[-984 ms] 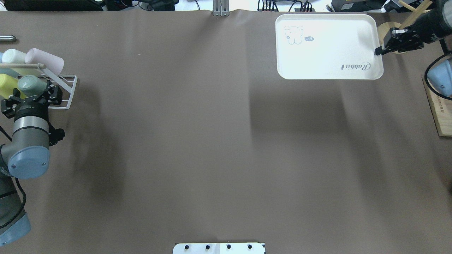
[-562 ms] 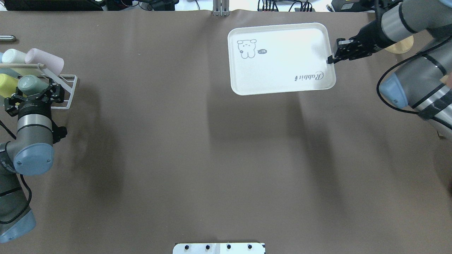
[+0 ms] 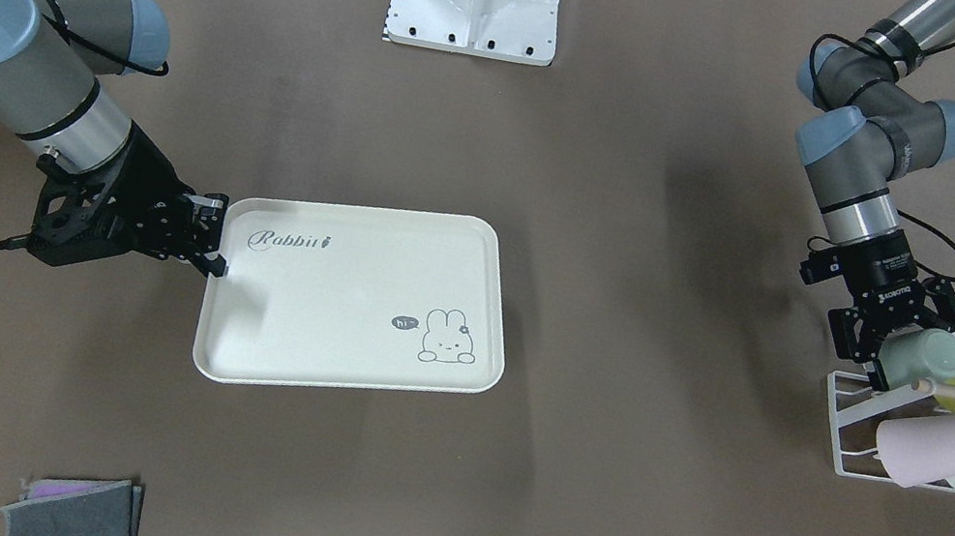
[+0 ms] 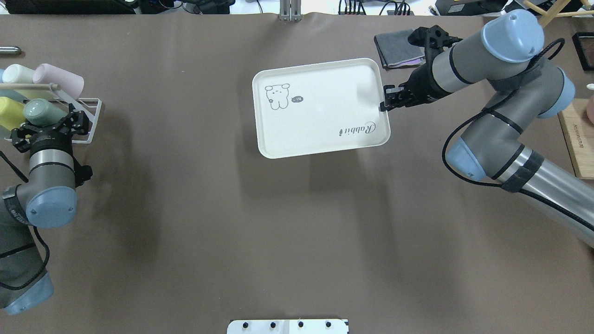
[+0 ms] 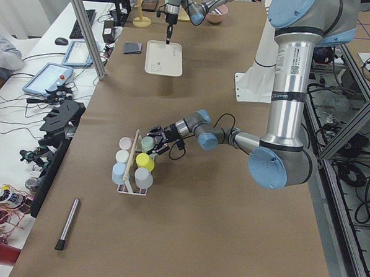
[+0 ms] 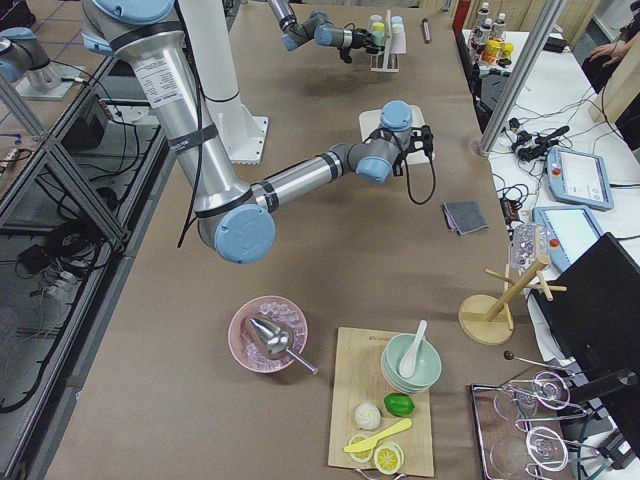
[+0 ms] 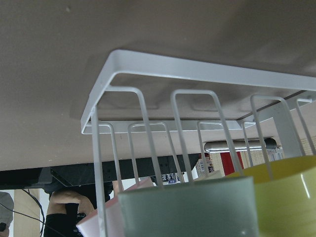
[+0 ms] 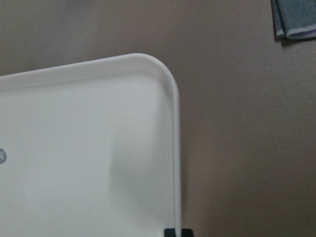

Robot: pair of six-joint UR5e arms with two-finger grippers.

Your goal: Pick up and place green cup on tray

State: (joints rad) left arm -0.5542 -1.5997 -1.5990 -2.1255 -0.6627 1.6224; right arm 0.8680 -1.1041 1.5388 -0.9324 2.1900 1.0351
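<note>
In the wire rack (image 4: 93, 111) the green cup (image 4: 38, 111) waits unlifted between the left gripper (image 4: 46, 121)'s spread fingers, the right gripper (image 4: 384, 103)'s fingers clamping the bare tray (image 4: 320, 150)

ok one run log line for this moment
left gripper: open at green cup on rack | right gripper: shut on tray rim

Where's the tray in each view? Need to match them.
Front-facing: tray centre-left.
Overhead: upper centre.
Exterior left: far, top centre.
Exterior right: upper centre-right, partly behind the near arm's wrist.
Left wrist: not in it.
Right wrist: fills the left.
Landmark: right gripper on its short rim.
</note>
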